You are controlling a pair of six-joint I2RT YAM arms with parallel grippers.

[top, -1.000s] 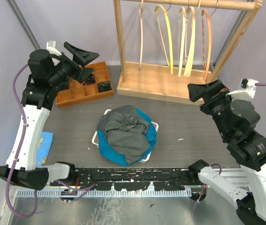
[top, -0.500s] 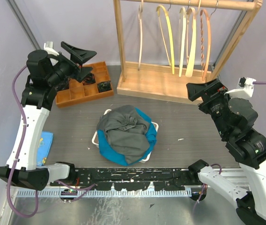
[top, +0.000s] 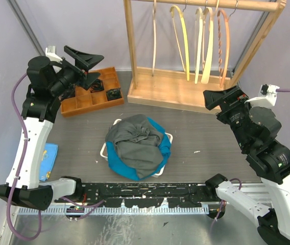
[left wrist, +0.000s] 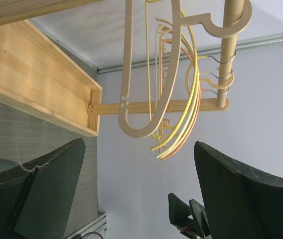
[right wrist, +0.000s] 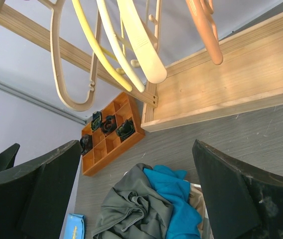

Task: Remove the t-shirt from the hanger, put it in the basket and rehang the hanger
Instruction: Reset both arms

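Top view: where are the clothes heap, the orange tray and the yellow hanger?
clothes heap (top: 137, 145), top view, on the grey shirt on top.
orange tray (top: 91, 108), top view, on its near rim.
yellow hanger (top: 186, 51), top view, on its long arm.

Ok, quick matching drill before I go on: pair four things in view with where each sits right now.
1 hangers
2 grey shirt
3 orange tray
4 blue packet

A flat at the near left
B heaped in the white basket
C bare on the wooden rail
D far left, split into compartments

Pairs: 1-C, 2-B, 3-D, 4-A
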